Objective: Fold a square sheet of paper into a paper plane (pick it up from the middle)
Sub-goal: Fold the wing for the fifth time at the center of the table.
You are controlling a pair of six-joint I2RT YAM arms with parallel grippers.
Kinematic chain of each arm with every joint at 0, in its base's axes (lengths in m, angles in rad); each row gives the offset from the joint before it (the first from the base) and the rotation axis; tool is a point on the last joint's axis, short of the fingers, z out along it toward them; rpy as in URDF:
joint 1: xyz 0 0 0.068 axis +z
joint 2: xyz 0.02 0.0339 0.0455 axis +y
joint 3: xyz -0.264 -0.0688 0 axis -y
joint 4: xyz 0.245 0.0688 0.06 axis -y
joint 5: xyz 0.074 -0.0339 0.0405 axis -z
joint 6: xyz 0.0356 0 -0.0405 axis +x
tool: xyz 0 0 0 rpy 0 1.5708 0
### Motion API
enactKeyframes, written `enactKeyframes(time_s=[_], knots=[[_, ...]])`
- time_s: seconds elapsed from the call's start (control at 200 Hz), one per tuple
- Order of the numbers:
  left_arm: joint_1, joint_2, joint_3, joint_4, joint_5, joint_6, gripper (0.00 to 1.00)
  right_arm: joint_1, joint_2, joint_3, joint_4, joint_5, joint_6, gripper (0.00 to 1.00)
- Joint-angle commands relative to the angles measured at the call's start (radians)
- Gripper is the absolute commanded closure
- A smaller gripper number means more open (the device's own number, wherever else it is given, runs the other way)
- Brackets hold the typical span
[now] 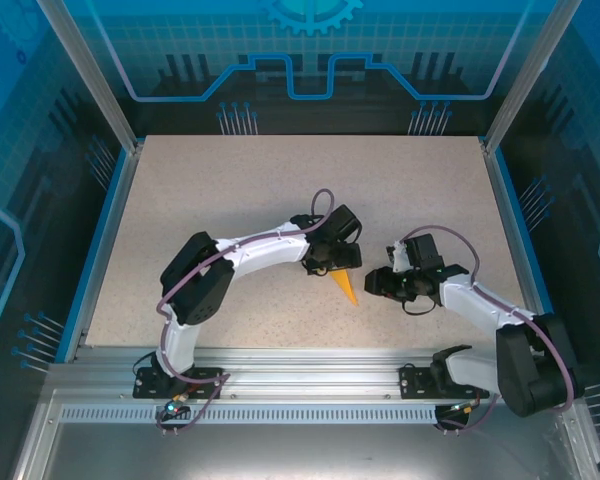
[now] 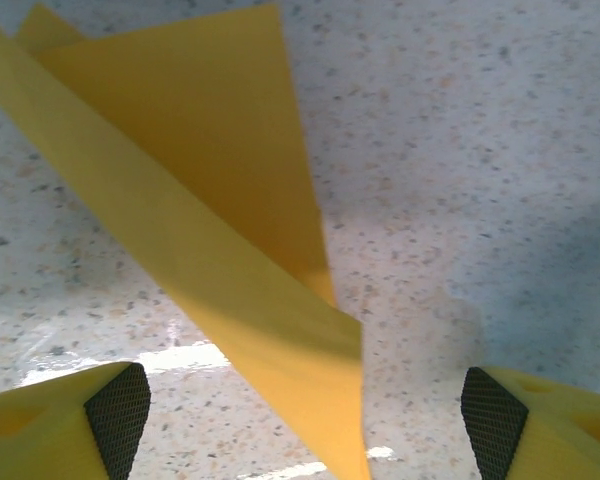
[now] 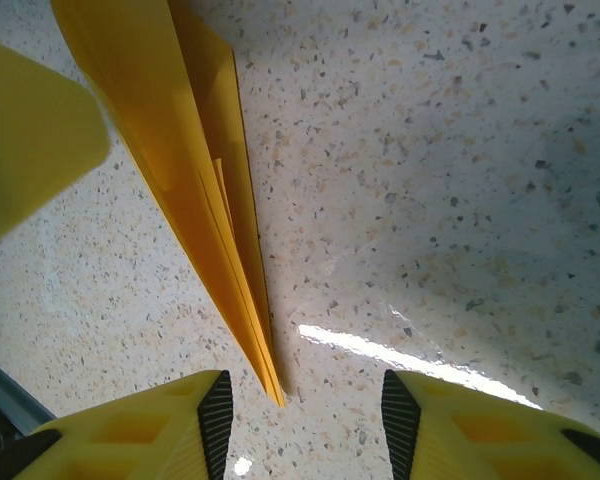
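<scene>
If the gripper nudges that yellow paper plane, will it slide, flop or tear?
It probably slides easily: the paper plane looks thin and light on the smooth speckled table. Its stacked folds likely stiffen it lengthwise. The sharp tip could crumple if pushed head-on.

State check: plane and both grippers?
Plane: folded into a slim dart, lying on the table, not held.
Left gripper: open wide, straddling the plane, no grip.
Right gripper: open, plane's tip by its fingers, no grip.
</scene>
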Motion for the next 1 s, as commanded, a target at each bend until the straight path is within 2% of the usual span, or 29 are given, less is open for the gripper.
enactKeyframes(time_s=[0.0, 0.26, 0.435, 0.695, 0.875, 0.99], knots=[[-0.007, 0.041, 0.044, -0.114, -0.046, -0.026, 0.14, -0.020, -0.015, -0.013, -0.002, -0.026, -0.017, 0.54], [-0.009, 0.078, 0.080, -0.133, -0.037, -0.015, 0.17, -0.020, -0.014, -0.017, 0.000, -0.044, -0.019, 0.53], [-0.017, 0.044, 0.044, -0.119, -0.044, -0.010, 0.30, -0.019, 0.005, -0.016, 0.017, -0.081, -0.026, 0.52], [-0.018, -0.098, -0.143, 0.020, -0.054, -0.020, 0.49, -0.002, 0.066, 0.015, 0.045, -0.143, -0.045, 0.50], [-0.018, -0.159, -0.233, 0.099, -0.053, -0.026, 0.50, 0.031, 0.135, 0.060, 0.048, -0.150, -0.066, 0.49], [-0.018, -0.190, -0.281, 0.130, -0.064, -0.028, 0.57, 0.064, 0.178, 0.096, 0.044, -0.124, -0.085, 0.47]])
